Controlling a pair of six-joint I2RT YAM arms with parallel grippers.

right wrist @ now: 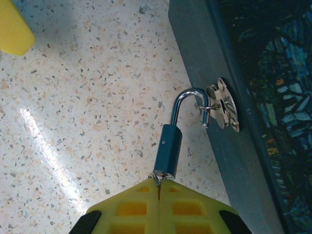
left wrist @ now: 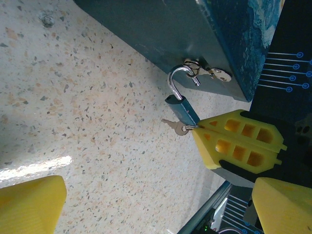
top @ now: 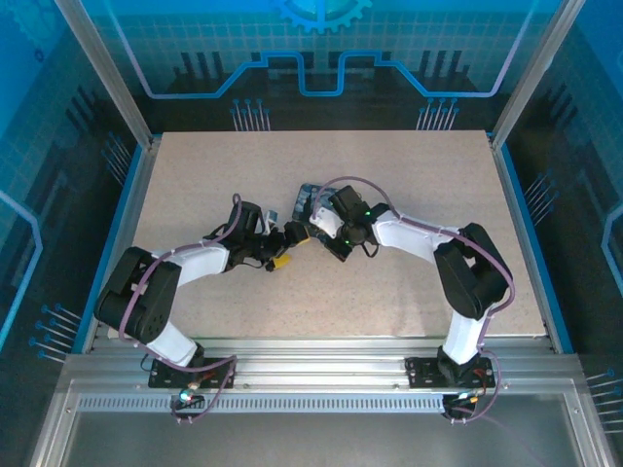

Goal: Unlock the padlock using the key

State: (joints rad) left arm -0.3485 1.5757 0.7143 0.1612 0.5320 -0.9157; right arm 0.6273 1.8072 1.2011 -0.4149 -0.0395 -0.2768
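The speckled table (top: 195, 185) carries a dark blue-green box (left wrist: 195, 34) near its middle, and both arms reach in toward it from either side.

The left gripper (left wrist: 160, 187) stands spread wide with nothing between its yellow fingers (left wrist: 31, 204). It hovers just above the table, close beside the lock but apart from it.

The right gripper (right wrist: 159, 190) has its yellow fingers (right wrist: 126, 209) pressed tight together, their tips against the lower end of the padlock (right wrist: 168, 151). They pinch the key there, though the pads hide nearly all of it and only the wire ring (right wrist: 155, 179) shows at the seam.

The padlock hangs off the side of the box, its blue body tilted away from the wall and held up off the table. Its silver shackle (right wrist: 186, 103) is sprung open. One leg sits in the body, and the free end curves over and hooks through the loop of the metal hasp (right wrist: 223, 108) on the box wall.

In the left wrist view, a small spare key (left wrist: 173, 126) hangs from the ring beside the padlock's base, just clear of the right gripper's fingertips.
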